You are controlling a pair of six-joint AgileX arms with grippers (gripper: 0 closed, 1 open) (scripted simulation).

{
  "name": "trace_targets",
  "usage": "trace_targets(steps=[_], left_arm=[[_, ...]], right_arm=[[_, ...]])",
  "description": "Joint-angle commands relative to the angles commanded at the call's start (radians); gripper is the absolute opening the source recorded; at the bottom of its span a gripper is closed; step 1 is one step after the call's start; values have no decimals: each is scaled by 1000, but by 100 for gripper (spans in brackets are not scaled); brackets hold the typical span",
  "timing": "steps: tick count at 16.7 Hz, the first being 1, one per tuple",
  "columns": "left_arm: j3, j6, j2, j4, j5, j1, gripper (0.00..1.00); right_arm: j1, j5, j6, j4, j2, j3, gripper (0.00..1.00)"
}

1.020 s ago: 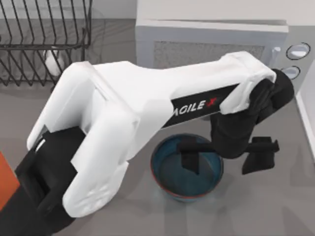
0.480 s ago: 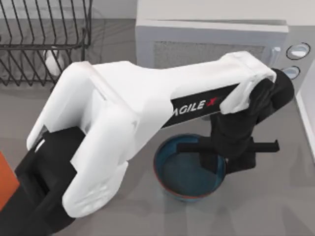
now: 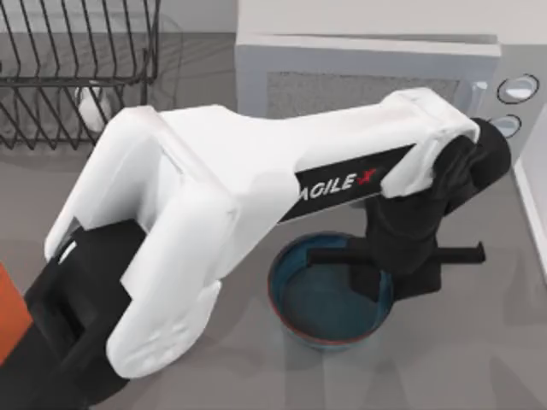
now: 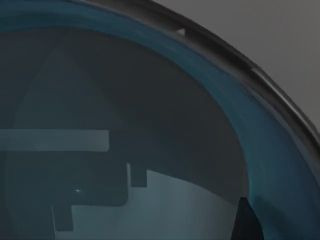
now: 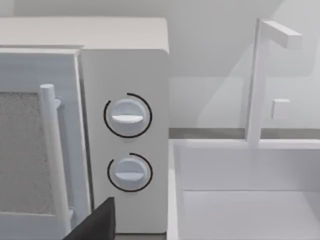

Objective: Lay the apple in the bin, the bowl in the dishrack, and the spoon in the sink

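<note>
The teal-blue bowl (image 3: 316, 299) stands on the grey counter in front of the microwave. My left arm reaches across from the lower left, and my left gripper (image 3: 395, 278) is shut on the bowl's right rim, one finger inside the wall and one outside. The left wrist view looks closely into the bowl (image 4: 150, 125), with a dark fingertip (image 4: 245, 222) by its wall. The black wire dishrack (image 3: 77, 68) is at the back left. A sliver of the orange bin (image 3: 7, 307) shows at the left edge. The white sink (image 5: 250, 200) lies right of the microwave. Apple and spoon are out of view.
A white microwave (image 3: 367, 77) with two round dials (image 5: 127, 117) stands behind the bowl. A white faucet (image 5: 257, 80) rises behind the sink. A small white object (image 3: 90, 107) sits at the dishrack. My left arm's bulk covers much of the counter's left half.
A second ago the left gripper's fingers stood apart, straddling the bowl's right wall. They have since closed on the rim, and the bowl shifted slightly right.
</note>
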State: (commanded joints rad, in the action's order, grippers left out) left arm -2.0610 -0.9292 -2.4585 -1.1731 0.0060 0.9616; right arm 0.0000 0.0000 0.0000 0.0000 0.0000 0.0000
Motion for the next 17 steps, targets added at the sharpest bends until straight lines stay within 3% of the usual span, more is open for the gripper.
trace_targets(steps=[5, 13, 17], left_arm=[[-37, -1, -1, -38, 0, 0, 0], [-416, -3, -29, -379, 0, 1, 0], [-468, -1, -35, -431, 0, 1, 0]], right_arm=[[0, 0, 0, 0, 0, 0, 100], [0, 0, 0, 0, 0, 0, 100], [0, 0, 0, 0, 0, 0, 100]])
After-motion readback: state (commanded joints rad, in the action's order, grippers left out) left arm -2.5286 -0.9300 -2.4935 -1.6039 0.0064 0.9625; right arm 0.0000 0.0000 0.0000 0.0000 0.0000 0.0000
